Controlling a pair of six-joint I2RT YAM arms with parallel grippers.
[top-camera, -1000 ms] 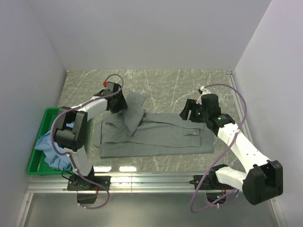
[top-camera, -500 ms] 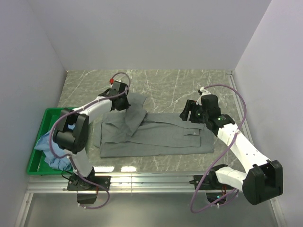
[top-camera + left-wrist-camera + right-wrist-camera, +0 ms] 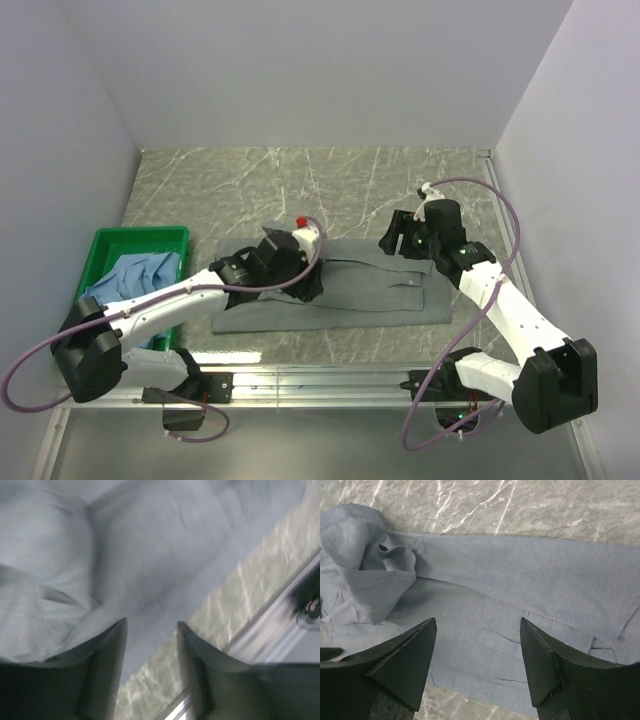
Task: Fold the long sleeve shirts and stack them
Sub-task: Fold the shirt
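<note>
The grey-green long sleeve shirt [image 3: 380, 290] lies spread flat across the middle of the table, with a sleeve bunched on its left half [image 3: 380, 565]. My left gripper [image 3: 308, 288] hangs over the shirt's near-left part, open; only cloth [image 3: 150, 555] and table show between its fingers [image 3: 117, 640]. My right gripper [image 3: 392, 243] hovers above the shirt's far-right edge, jaws wide open and empty, with the shirt's body [image 3: 520, 580] below them. The light blue long sleeve shirt [image 3: 135, 275] sits crumpled in the green bin.
The green plastic bin [image 3: 140, 236] stands at the table's left edge beside the left arm. Bare marble table [image 3: 300, 180] stretches behind the shirt. White walls close in on three sides. A metal rail [image 3: 320, 375] runs along the near edge.
The left arm swung from the far-left sleeve across to the shirt's middle. The sleeve that stuck out at the back left now lies over the shirt. The right arm stayed still.
</note>
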